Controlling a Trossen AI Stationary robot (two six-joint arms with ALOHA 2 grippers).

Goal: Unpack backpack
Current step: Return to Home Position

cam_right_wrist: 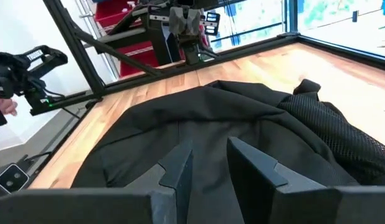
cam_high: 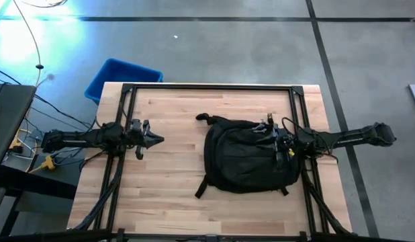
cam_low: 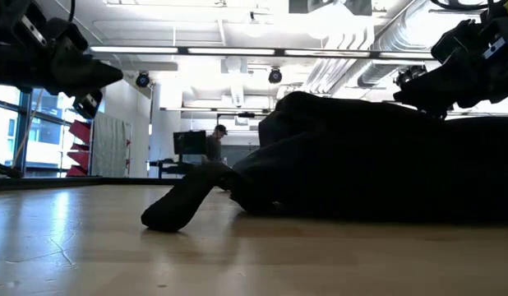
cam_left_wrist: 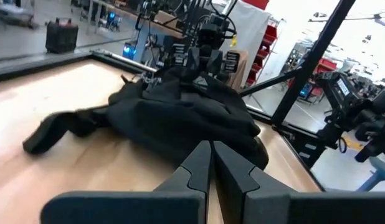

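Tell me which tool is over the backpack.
The right tool, open, hangs above the backpack. The left tool, shut, hangs over bare table, clear of it.

A light wooden table has a black metal frame running along its edges. A blue bin stands on the grey floor, touching one left-hand corner of the table. Far back in the room, a person stands beside a dark screen.
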